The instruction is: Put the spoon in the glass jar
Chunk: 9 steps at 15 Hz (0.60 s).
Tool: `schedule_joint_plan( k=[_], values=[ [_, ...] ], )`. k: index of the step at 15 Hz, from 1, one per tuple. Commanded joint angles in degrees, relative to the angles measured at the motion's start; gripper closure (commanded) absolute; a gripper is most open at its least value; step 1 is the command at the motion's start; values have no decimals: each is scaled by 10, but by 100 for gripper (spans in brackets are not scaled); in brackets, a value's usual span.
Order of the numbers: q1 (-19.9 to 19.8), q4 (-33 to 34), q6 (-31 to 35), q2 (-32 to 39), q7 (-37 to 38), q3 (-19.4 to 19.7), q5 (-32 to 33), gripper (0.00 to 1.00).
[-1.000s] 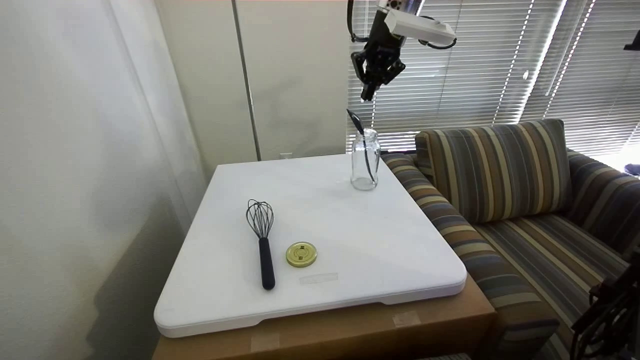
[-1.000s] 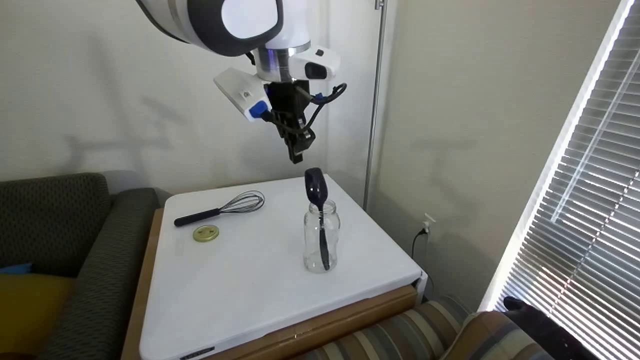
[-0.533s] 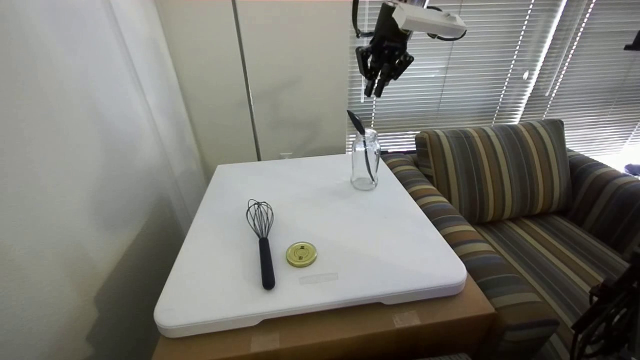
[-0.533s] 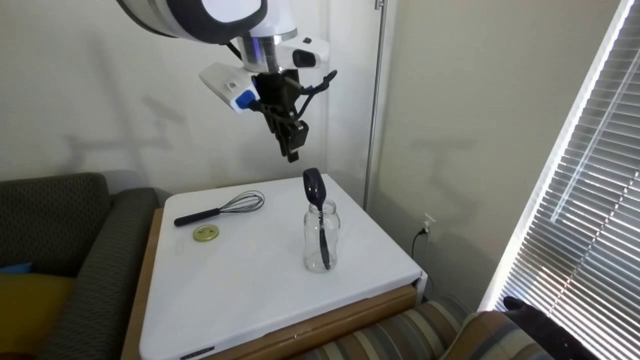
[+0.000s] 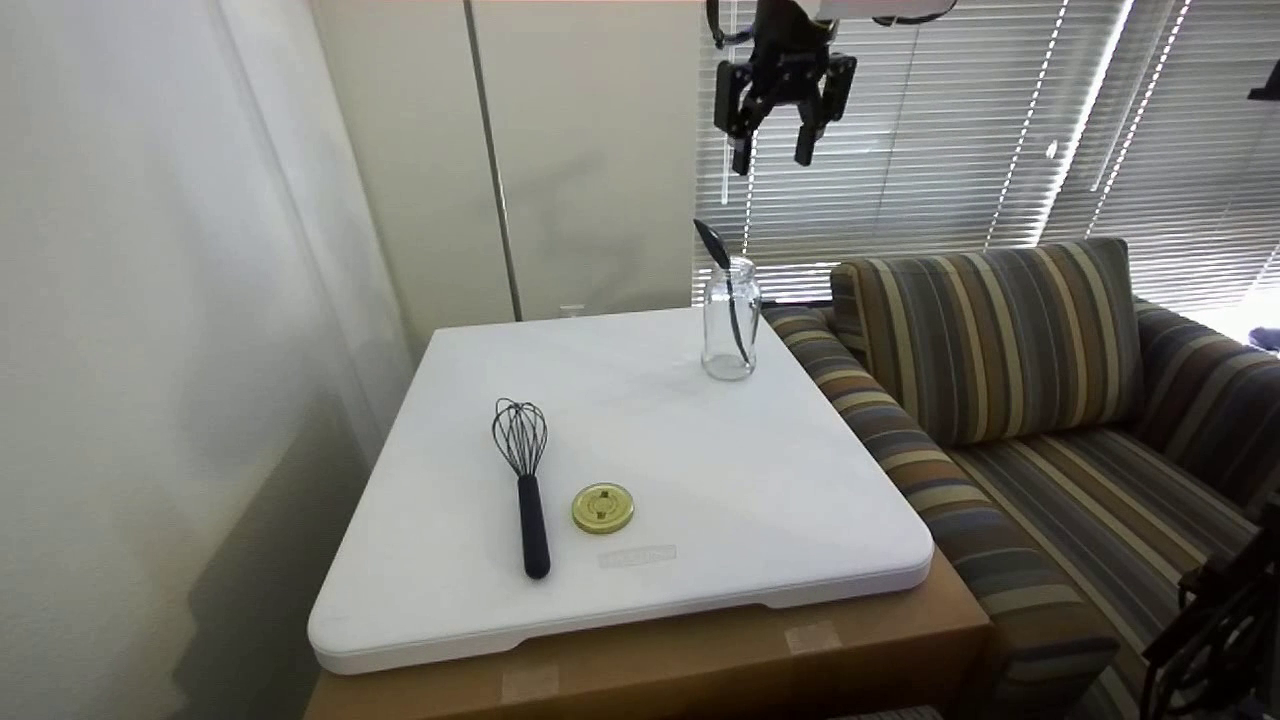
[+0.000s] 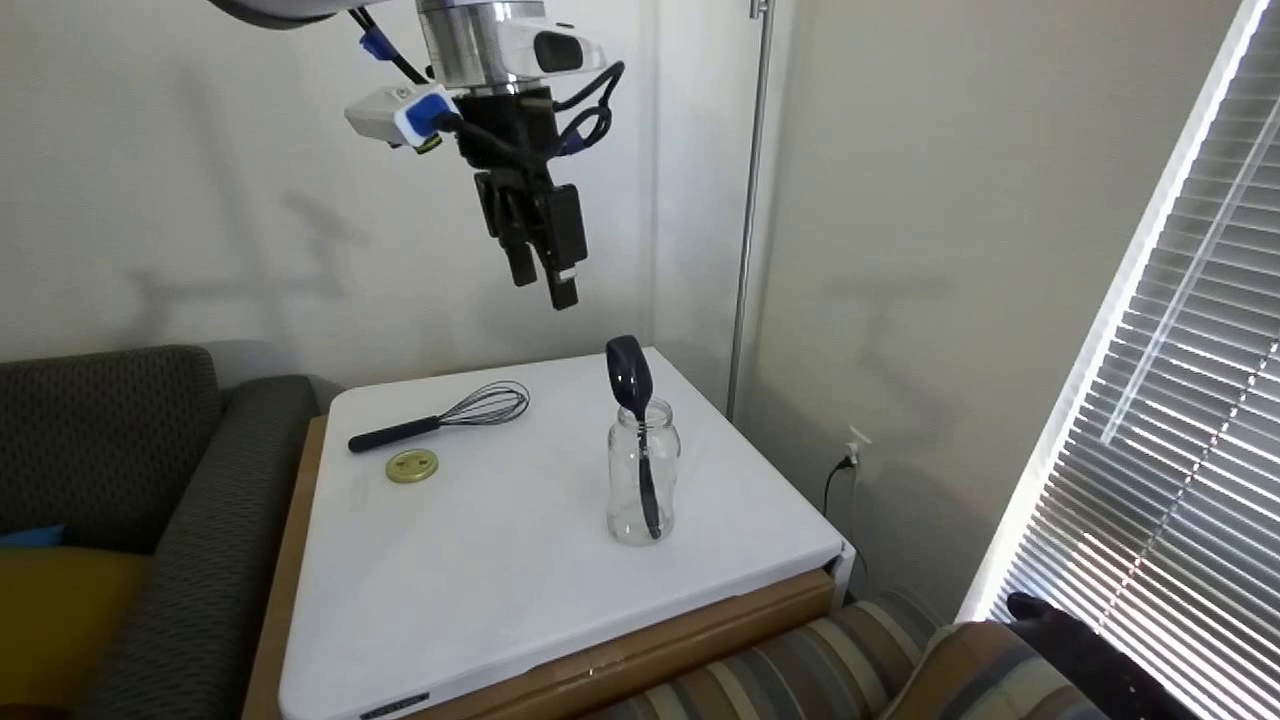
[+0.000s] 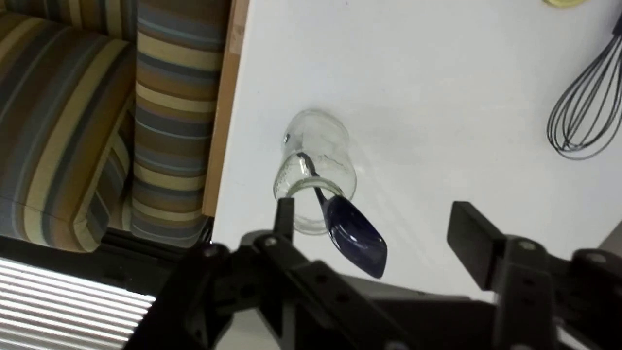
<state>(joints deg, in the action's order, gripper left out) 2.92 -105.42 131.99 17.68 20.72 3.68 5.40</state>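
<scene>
The dark spoon [image 5: 712, 243] stands tilted in the clear glass jar [image 5: 712, 320], handle down inside and bowl above the rim, in both exterior views. In an exterior view the spoon's bowl [image 6: 630, 375] leans over the mouth of the jar [image 6: 622, 480]. My gripper [image 6: 545, 292] hangs higher up and off to one side, apart from both, its fingers spread with nothing between them. Seen in the wrist view, the spoon [image 7: 357, 238] appears below the gap of the gripper [image 7: 373, 214], and one fingertip [image 7: 285, 211] covers a bit of the jar's rim.
On the white tabletop [image 5: 650, 440] lie a black-handled whisk [image 5: 535, 525] and a yellowish round lid [image 5: 602, 508], away from the jar. A striped armchair [image 5: 985, 340] adjoins the table edge near the jar. Behind the table runs a wall with a metal pole [image 6: 752, 220].
The gripper's fingers have spread from shut to wide apart. It has risen and drawn back from the spoon. Jar, whisk and lid stay put; the spoon has shifted barely, if at all.
</scene>
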Motion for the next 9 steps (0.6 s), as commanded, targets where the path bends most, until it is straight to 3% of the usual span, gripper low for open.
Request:
schedule_joint_plan(
  k=[1,2,4,9],
  values=[
    [4,44,-129,6,-11,-3,2,0],
    [3,19,-74,-1,0,-3,1,5],
    [4,32,-111,-1,-1,-5,1,0],
    [4,34,-114,0,-1,-5,1,0]
  ],
)
